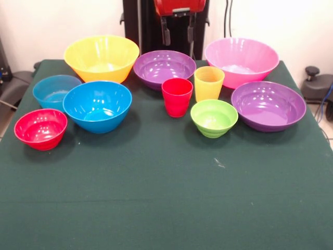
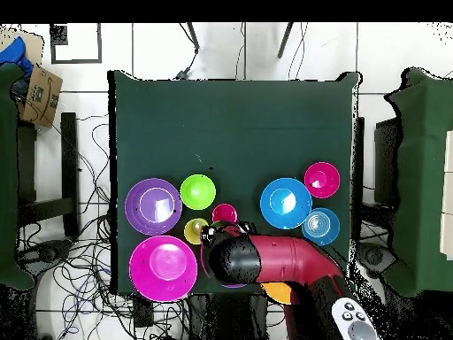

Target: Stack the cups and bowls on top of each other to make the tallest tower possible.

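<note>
Nothing stacked yet: my pincer hangs released over the worktop; next I'd grasp the ribbed red plastic cup.

You will find little to read here: no word, number, brand mark or sign shows on any surface in either view, save the printed marks on the cardboard box at the left of the overhead view.
</note>
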